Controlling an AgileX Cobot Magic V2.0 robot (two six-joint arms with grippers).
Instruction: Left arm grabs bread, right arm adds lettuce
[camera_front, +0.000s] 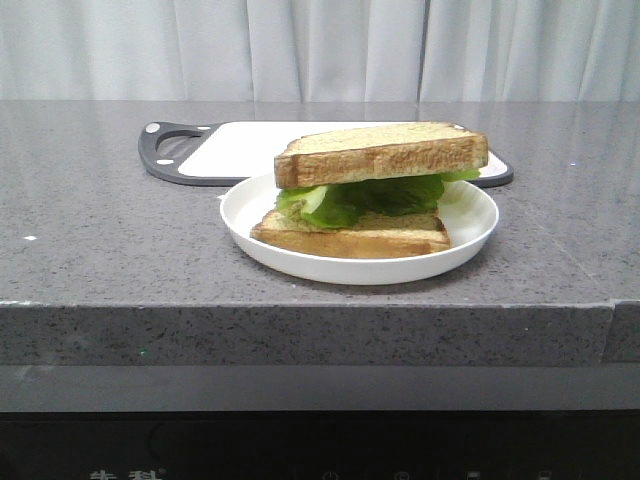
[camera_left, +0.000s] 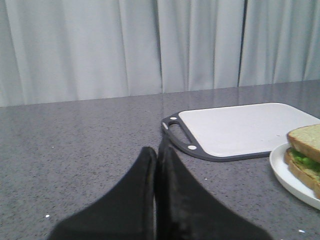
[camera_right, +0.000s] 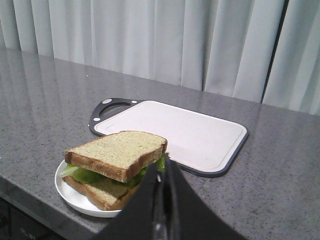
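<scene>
Two bread (camera_front: 385, 152) slices are stacked on the plate (camera_front: 475, 232) with lettuce (camera_front: 372, 196) between, just before the board (camera_front: 250, 146). Both the left gripper (camera_left: 156, 161) and right gripper (camera_right: 164, 172) are seen closed, empty. Assembly is judged finished; nothing further is needed.

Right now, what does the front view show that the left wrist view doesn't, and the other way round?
Only the front view shows the whole sandwich: top bread, lettuce and bottom slice stacked on the full white plate, plus the counter's front edge. Only the left wrist view shows the left gripper, its fingers together and holding nothing, apart from the plate. Both show the cutting board, the grey countertop and the curtain.
</scene>
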